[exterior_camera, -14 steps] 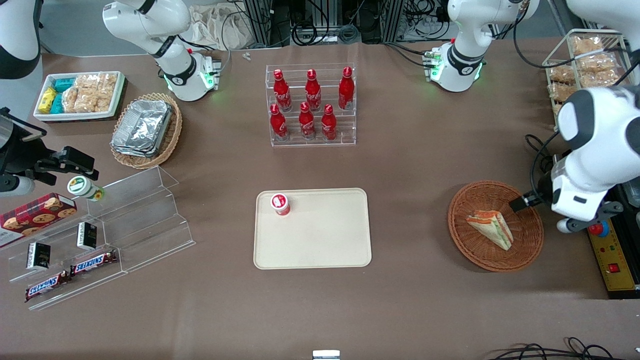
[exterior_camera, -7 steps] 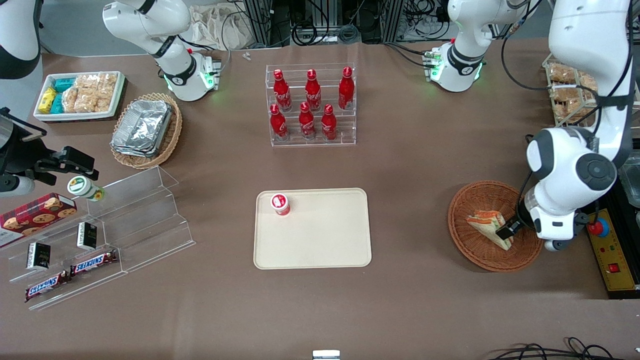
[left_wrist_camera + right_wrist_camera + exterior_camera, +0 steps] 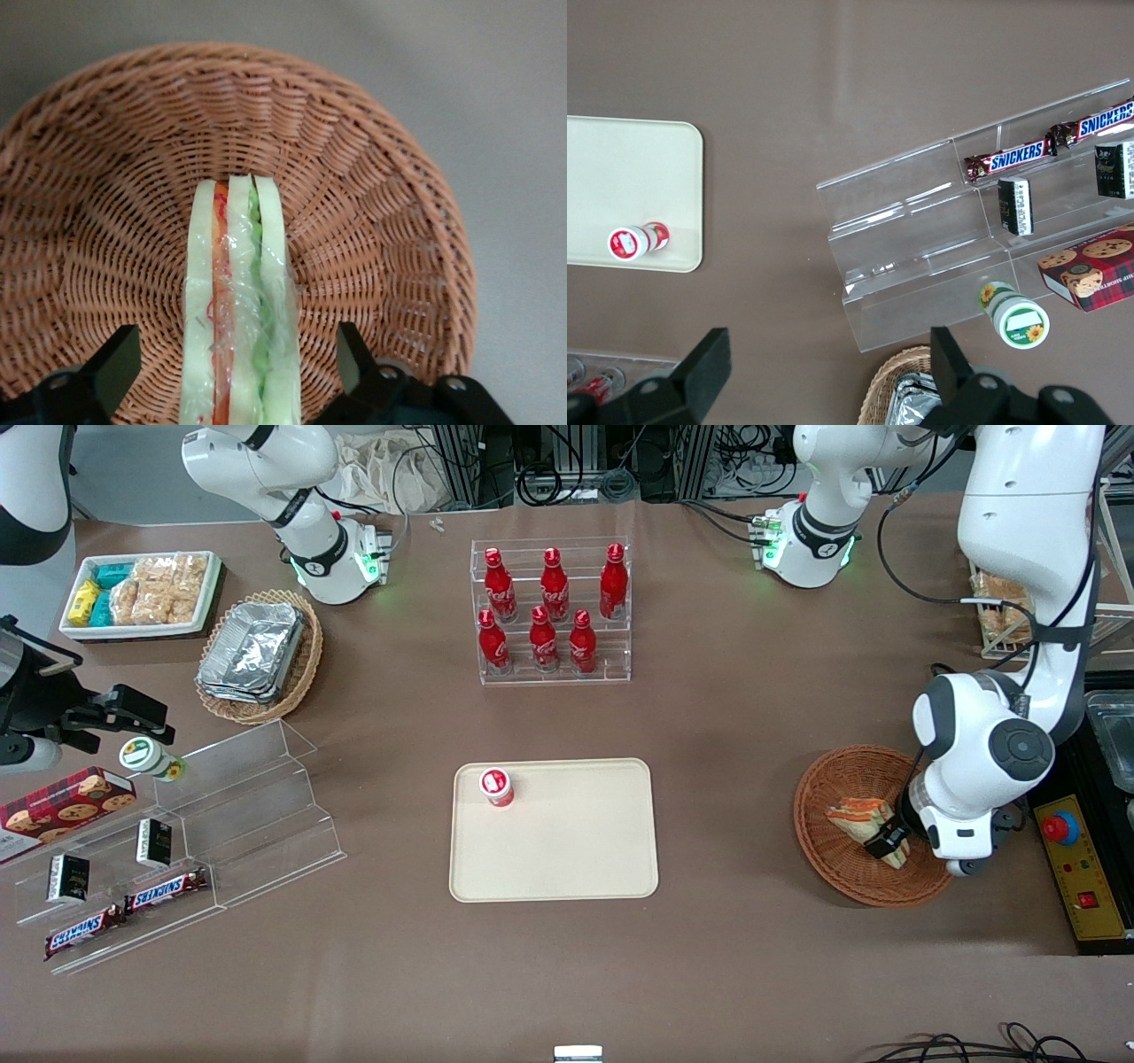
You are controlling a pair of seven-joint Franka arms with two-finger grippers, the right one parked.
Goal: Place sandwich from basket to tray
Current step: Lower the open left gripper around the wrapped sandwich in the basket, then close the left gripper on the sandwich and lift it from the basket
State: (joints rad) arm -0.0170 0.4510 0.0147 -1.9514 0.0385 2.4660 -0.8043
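Note:
The sandwich (image 3: pixel 853 815), a wrapped wedge of white bread with orange and green layers, lies in the round reddish-brown wicker basket (image 3: pixel 828 868) toward the working arm's end of the table. My gripper (image 3: pixel 887 841) is above the sandwich's end nearer the front camera. In the left wrist view the gripper (image 3: pixel 235 350) is open, and its black fingers (image 3: pixel 113 361) show left and right of the sandwich (image 3: pixel 235 283) with a gap on each side, above the basket's weave (image 3: pixel 372 177). The cream tray (image 3: pixel 567 850) lies mid-table, also seen in the right wrist view as the tray (image 3: pixel 620 177).
A small red-capped bottle (image 3: pixel 497 786) stands on the tray's corner. A rack of red cola bottles (image 3: pixel 551 611) stands farther from the front camera. A yellow control box with a red button (image 3: pixel 1072 859) lies beside the basket. A clear stepped shelf (image 3: pixel 239 815) sits toward the parked arm's end.
The arm moved down over the basket. The gripper moved from above the basket down toward the sandwich's nearer end and is still above it. The sandwich has not moved.

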